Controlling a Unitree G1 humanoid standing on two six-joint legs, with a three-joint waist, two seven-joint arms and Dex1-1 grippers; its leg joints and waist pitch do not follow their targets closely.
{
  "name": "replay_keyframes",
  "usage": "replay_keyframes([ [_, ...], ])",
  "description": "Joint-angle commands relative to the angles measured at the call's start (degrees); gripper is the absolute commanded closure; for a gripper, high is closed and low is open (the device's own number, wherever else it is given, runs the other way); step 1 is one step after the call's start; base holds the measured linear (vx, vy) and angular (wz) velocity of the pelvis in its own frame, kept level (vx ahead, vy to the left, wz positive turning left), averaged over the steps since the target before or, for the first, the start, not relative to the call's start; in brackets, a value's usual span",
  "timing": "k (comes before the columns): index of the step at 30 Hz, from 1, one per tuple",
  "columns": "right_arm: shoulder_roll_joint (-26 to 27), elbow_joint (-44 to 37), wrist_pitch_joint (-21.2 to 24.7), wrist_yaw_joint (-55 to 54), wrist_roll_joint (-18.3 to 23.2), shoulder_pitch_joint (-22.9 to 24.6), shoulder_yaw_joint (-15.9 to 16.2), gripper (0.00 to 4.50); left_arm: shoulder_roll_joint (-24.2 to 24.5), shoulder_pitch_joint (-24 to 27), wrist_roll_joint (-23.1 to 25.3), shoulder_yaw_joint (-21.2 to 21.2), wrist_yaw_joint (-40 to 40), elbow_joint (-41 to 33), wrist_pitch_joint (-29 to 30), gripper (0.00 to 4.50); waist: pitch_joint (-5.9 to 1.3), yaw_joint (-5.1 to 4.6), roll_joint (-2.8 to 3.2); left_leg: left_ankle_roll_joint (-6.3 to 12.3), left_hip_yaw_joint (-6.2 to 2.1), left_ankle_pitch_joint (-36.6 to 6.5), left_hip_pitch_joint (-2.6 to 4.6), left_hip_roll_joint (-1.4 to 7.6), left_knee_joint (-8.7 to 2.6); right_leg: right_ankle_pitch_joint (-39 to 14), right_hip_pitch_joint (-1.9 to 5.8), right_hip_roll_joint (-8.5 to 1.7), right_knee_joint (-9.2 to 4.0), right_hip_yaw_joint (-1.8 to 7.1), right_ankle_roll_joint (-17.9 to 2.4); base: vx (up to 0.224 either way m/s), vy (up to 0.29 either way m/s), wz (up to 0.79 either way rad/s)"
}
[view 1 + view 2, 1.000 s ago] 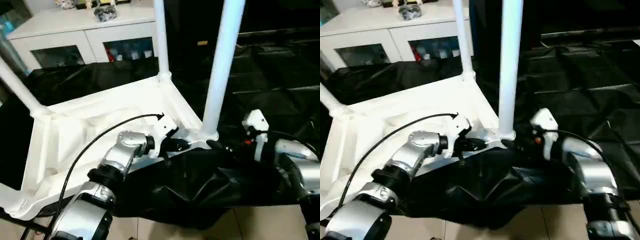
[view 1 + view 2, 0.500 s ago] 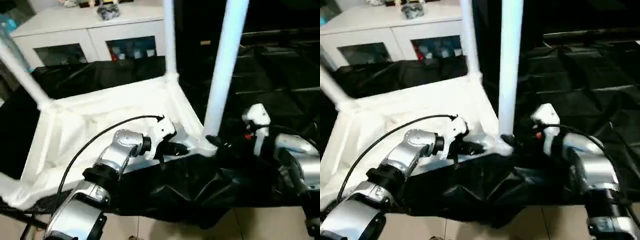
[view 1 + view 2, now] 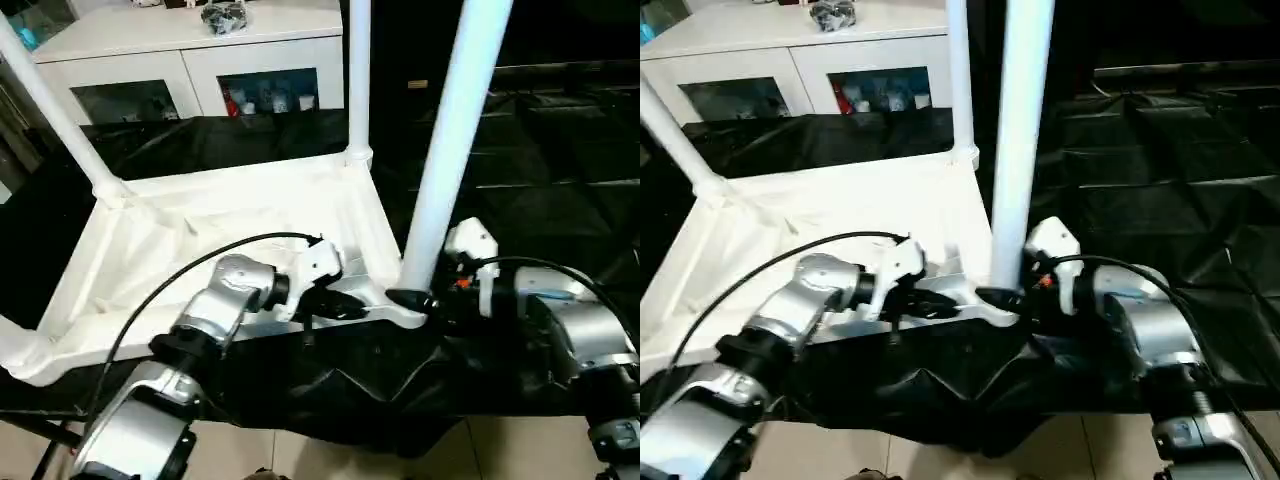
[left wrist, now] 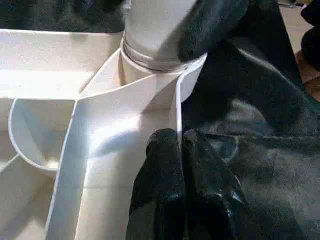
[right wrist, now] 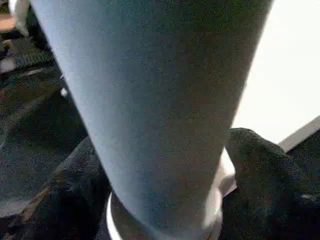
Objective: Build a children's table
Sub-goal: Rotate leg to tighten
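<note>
The children's table top [image 3: 200, 250] lies upside down on the black-draped work table, ribbed underside up. Three white legs stand in its corner sockets: the near right leg [image 3: 455, 130], the far right leg [image 3: 358, 70] and the far left leg [image 3: 55, 110]. My left gripper [image 3: 345, 308] is shut on the top's thin rim wall [image 4: 176, 107] just beside the near right socket. My right gripper [image 3: 410, 298] reaches in from the right. Its black fingers [image 5: 265, 170] press on both sides of the near right leg [image 5: 160, 100] right above the socket.
A white glass-door cabinet [image 3: 200, 60] stands behind the work table. Black cloth [image 3: 540, 150] covers the table to the right and hangs in folds over its front edge. The top's near left corner [image 3: 25, 350] sticks out past the table edge. Tiled floor [image 3: 520, 450] lies below.
The camera has shifted. My right gripper has moved in to the base of the near right leg and its fingers have narrowed onto it. The left gripper keeps its hold on the rim.
</note>
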Motion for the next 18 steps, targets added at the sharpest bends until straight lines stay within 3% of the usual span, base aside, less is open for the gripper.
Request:
replay_keyframes([
  [1, 0.3, 0.7, -0.8, 0.8, -1.0, -1.4, 0.7, 1.18, 1.2, 0.0, -0.4, 0.2, -0.8, -1.8, 0.1, 4.50, -4.35, 0.17, -1.93, 7.56, 0.22, -7.4, 0.40, 0.75, -3.07, -10.3, 3.41, -2.32, -2.97, 1.40, -13.8, 0.000, 0.000, 0.00],
  [9, 1.9, 3.9, -1.7, 1.5, -0.8, -2.9, 2.0, 1.71, 2.1, 0.9, -1.2, 0.4, -0.9, -3.0, 1.5, 4.50, -4.26, 0.25, -2.19, 7.15, 0.24, -7.8, 0.47, 0.80, -3.03, -9.9, 3.45, -2.31, -2.74, 1.49, -14.4, 0.000, 0.000, 0.00],
  [10, 2.1, 3.9, -1.7, 1.5, -0.8, -2.8, 2.1, 1.74, 2.1, 0.9, -1.2, 0.5, -0.9, -3.1, 1.6, 4.50, -4.23, 0.14, -1.92, 6.94, 0.24, -8.1, 0.42, 0.74, -3.04, -9.9, 3.46, -2.29, -2.76, 1.48, -14.4, 0.000, 0.000, 0.00],
  [11, 2.4, 3.9, -1.7, 1.4, -0.8, -2.6, 2.3, 1.95, 2.1, 1.0, -1.3, 0.6, -0.8, -3.1, 1.8, 4.50, -4.19, 0.08, -2.03, 6.84, 0.24, -8.4, 0.44, 0.73, -3.08, -10.1, 3.47, -2.26, -2.81, 1.47, -14.4, 0.000, 0.000, 0.00],
  [12, 3.0, 4.0, -1.8, 1.1, -1.0, -2.3, 2.5, 1.95, 1.9, 1.1, -1.6, 1.0, -0.2, -3.0, 2.3, 4.50, -4.19, 0.11, -1.48, 6.52, 0.18, -9.0, 0.60, 0.77, -3.09, -10.4, 3.40, -2.28, -2.80, 1.51, -14.5, 0.000, 0.000, 0.00],
  [14, 3.6, 4.1, -1.9, 0.6, -1.0, -2.0, 2.5, 2.14, 1.7, 1.0, -1.8, 1.4, 0.6, -2.9, 2.7, 4.50, -4.16, -0.06, -1.86, 6.07, 0.22, -9.6, 0.52, 0.68, -3.14, -10.8, 3.52, -2.24, -2.89, 1.51, -14.4, 0.000, 0.000, 0.00],
  [15, 4.9, 4.8, -1.6, -1.2, -0.9, -1.8, 2.1, 2.14, 1.1, 0.7, -1.9, 2.1, 2.4, -2.2, 3.1, 4.50, -4.10, -0.23, -1.41, 5.71, 0.23, -10.2, 0.60, 0.65, -3.17, -11.1, 3.44, -2.12, -3.05, 1.51, -14.2, 0.000, 0.000, 0.00],
  [17, 6.4, 6.6, -1.8, -4.9, -1.8, -2.0, 1.6, 2.23, 0.5, 0.2, -1.7, 2.6, 4.4, -1.3, 3.3, 4.50, -3.99, -0.43, -1.28, 5.05, 0.14, -11.2, 0.57, 0.60, -3.25, -12.3, 3.45, -2.15, -3.12, 1.51, -14.0, 0.000, 0.000, 0.00],
  [18, 8.7, 9.4, -2.0, -10.5, -3.2, -2.4, 1.2, 2.29, -0.8, -0.9, -1.4, 3.8, 9.1, 0.7, 3.4, 4.50, -3.84, -0.66, -1.39, 4.30, 0.12, -12.2, 0.55, 0.48, -3.38, -14.7, 3.39, -2.18, -3.32, 1.45, -13.6, 0.000, 0.000, 0.00],
])
